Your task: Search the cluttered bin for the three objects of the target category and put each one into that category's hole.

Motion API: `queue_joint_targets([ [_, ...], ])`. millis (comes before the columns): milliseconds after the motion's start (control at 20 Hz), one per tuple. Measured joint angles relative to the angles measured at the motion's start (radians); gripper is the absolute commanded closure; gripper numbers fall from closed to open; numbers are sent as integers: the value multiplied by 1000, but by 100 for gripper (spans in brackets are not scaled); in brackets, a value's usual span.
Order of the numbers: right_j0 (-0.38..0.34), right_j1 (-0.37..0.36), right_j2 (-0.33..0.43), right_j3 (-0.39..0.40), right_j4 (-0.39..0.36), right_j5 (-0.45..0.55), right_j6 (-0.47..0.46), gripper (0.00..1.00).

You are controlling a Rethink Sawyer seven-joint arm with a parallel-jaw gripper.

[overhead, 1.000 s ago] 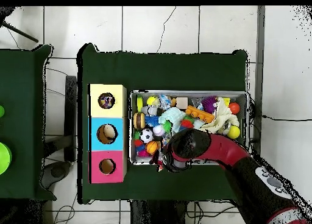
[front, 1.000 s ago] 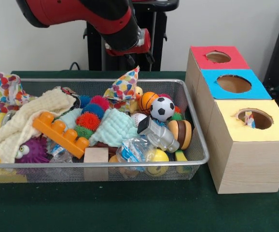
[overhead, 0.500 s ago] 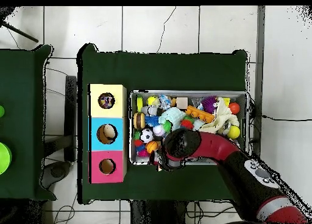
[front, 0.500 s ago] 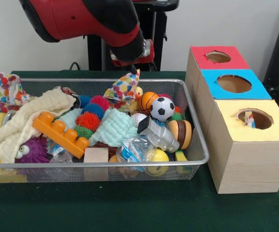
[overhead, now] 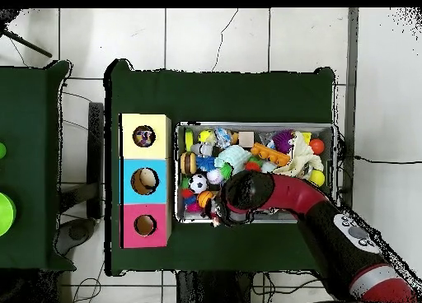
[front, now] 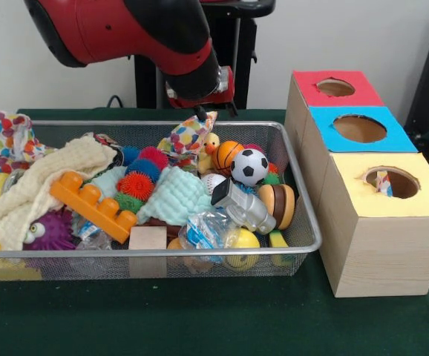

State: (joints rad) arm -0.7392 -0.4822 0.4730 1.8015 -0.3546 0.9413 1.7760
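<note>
A polka-dot cloth (front: 188, 136) lies bunched against the far wall of the wire bin (front: 303, 222), its top corner raised towards the rim. My gripper (front: 213, 111) hangs right over that corner, touching or almost touching it. In the overhead view the gripper (overhead: 217, 219) sits at the bin's edge nearest the robot, and the arm hides the cloth there. A second polka-dot cloth (front: 10, 137) drapes over the bin's far left corner. A scrap of the same fabric (front: 383, 182) shows inside the hole of the yellow box (front: 422, 200).
The bin is packed with toys: a soccer ball (front: 249, 166), a basketball (front: 228, 154), a rubber duck (front: 211, 142), an orange brick (front: 94, 205), a cream cloth (front: 44, 182), a burger (front: 277, 205). The blue box (front: 381, 141) and red box (front: 363, 89) stand beside it.
The arm has shifted slightly and come down over the polka-dot cloth. The cloth's raised peak still stands up towards the gripper.
</note>
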Motion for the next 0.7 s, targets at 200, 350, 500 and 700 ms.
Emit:
queue_joint_targets([
  [200, -15, -10, 3, -15, -1, 0, 0, 0],
  [350, -28, -19, 3, -30, -1, 0, 0, 0],
  [500, -33, -26, 3, -40, -1, 0, 0, 0],
  [700, -33, -29, 3, -56, -1, 0, 0, 0],
])
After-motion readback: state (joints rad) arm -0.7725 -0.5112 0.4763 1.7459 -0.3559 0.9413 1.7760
